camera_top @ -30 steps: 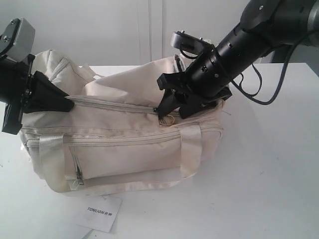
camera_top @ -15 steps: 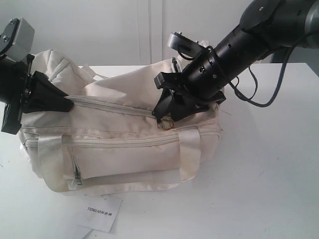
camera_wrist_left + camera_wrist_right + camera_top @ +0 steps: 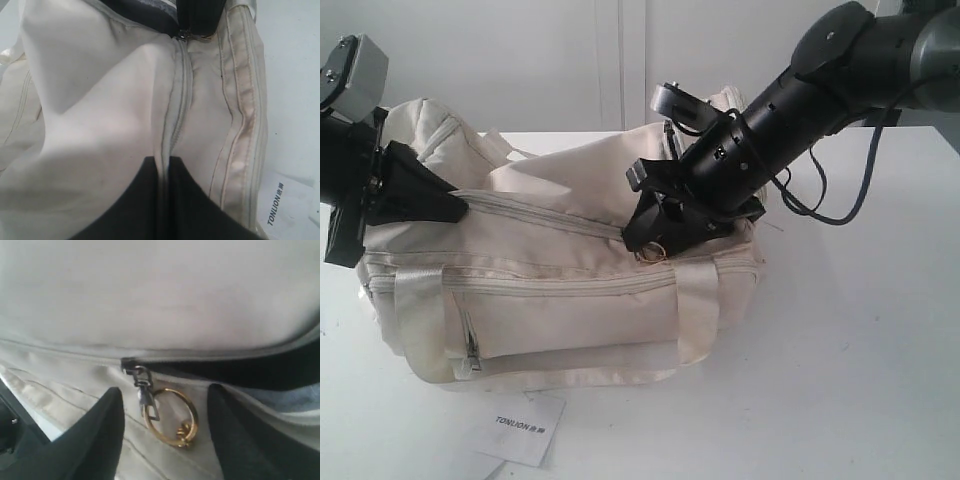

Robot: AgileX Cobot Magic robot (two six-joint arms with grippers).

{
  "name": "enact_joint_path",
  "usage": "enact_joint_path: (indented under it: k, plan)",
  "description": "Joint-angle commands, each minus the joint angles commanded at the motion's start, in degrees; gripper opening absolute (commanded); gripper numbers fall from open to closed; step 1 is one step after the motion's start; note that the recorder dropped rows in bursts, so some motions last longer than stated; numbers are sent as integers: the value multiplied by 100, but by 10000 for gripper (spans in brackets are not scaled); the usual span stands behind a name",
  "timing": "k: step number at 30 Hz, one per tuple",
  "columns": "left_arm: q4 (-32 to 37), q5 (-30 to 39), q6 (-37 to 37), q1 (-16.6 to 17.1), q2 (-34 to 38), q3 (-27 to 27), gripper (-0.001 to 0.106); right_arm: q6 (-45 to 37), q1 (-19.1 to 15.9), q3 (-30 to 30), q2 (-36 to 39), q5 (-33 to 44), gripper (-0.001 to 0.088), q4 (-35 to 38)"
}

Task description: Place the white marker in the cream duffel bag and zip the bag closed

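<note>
The cream duffel bag [image 3: 570,290] stands upright on the white table. My left gripper [image 3: 455,208] [image 3: 163,161] is shut on the fabric seam at the left end of the top zipper [image 3: 180,100]. My right gripper [image 3: 655,235] [image 3: 165,390] is open over the zipper slider [image 3: 135,371], with its gold pull ring [image 3: 170,416] [image 3: 653,252] hanging loose between the fingers. Left of the slider the zipper is closed. To its right a dark gap [image 3: 240,372] shows the lining. The white marker is out of view.
A white paper tag printed TONLION [image 3: 523,425] [image 3: 280,200] lies on the table in front of the bag. The bag's webbing handles [image 3: 698,300] and zipped front pocket [image 3: 560,283] face the exterior camera. A wall stands behind the table.
My right arm has shifted slightly left and lower along the top zipper, and the bag's right end has sagged with it. The left gripper has held still.
</note>
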Motion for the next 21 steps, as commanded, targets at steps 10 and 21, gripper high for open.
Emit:
enact_joint_path:
  k: [10,21]
  plan:
    - [0,0,0,0,0,0,0,-411,0,0,0,172,0,0]
    - [-10,-107,0,0,0,0,0,-453,0,0,-525,-253,0,-713]
